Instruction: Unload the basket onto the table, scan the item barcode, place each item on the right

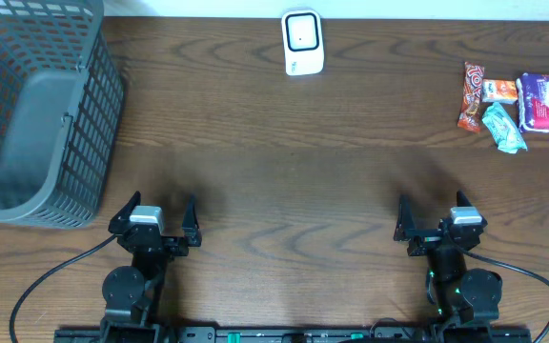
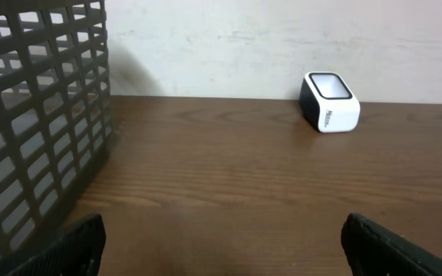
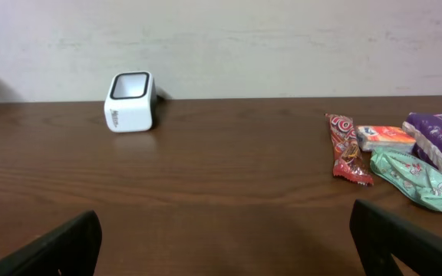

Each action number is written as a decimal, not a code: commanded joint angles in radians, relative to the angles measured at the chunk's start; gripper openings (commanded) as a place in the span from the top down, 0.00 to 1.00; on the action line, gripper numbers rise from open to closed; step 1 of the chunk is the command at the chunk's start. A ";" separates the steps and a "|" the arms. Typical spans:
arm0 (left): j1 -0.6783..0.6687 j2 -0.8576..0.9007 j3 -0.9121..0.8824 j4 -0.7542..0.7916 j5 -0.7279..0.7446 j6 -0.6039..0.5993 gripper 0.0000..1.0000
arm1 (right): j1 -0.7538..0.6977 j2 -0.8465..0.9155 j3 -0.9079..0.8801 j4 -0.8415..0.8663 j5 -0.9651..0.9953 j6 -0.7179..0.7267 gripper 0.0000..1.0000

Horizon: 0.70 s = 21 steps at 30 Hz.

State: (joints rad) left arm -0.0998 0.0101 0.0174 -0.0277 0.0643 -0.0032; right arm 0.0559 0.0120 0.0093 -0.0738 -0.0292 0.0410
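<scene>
1. The items to scan lie in a small cluster at the far right of the table [image 1: 274, 162]. They are a red-brown candy wrapper [image 1: 471, 95], a small orange packet [image 1: 499, 90], a teal packet [image 1: 503, 129] and a purple packet [image 1: 548, 103].
2. The orange packet sits between the wrapper and the purple packet, and the teal one lies just in front of it on my side. They touch or overlap at the edges. I cannot make out a barcode on any of them.
3. The barcode scanner [image 1: 303, 42], a white box with a dark window on top, stands alone at the far edge near the middle. It is well apart from the cluster.
4. My right gripper [image 1: 434, 214] hangs over the near edge on the right with its fingers spread wide and nothing between them. Only bare wood lies between it and the packets.
5. My left gripper [image 1: 158, 204] sits at the near edge on the left, also spread wide and holding nothing. Its line to the scanner is unobstructed.
6. A grey plastic mesh basket [image 1: 98, 124] occupies the far left corner, and its wall fills the left side of my left wrist view.
7. Black cables [image 1: 50, 276] loop out from the arm bases along the near edge.
</scene>
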 commanded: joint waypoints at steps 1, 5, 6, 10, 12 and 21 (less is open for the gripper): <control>0.005 -0.006 -0.013 -0.040 -0.005 -0.005 0.02 | 0.004 -0.006 -0.003 -0.002 0.001 0.006 0.01; 0.005 -0.006 -0.013 -0.040 -0.005 -0.005 0.02 | 0.003 -0.006 -0.003 -0.002 0.001 0.006 0.01; 0.005 -0.006 -0.013 -0.039 -0.005 -0.005 0.02 | 0.003 -0.006 -0.003 -0.002 0.001 0.006 0.01; 0.005 -0.006 -0.013 -0.039 -0.005 -0.005 0.02 | 0.004 -0.006 -0.003 -0.002 0.002 0.006 0.01; 0.005 -0.006 -0.013 -0.040 -0.005 -0.006 0.02 | 0.003 -0.006 -0.003 -0.002 0.007 0.003 0.01; 0.005 -0.006 -0.013 -0.040 -0.005 -0.005 0.02 | -0.020 -0.006 -0.003 -0.007 0.016 -0.047 0.01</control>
State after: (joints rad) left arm -0.0998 0.0101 0.0174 -0.0277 0.0639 -0.0032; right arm 0.0525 0.0120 0.0093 -0.0753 -0.0257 0.0139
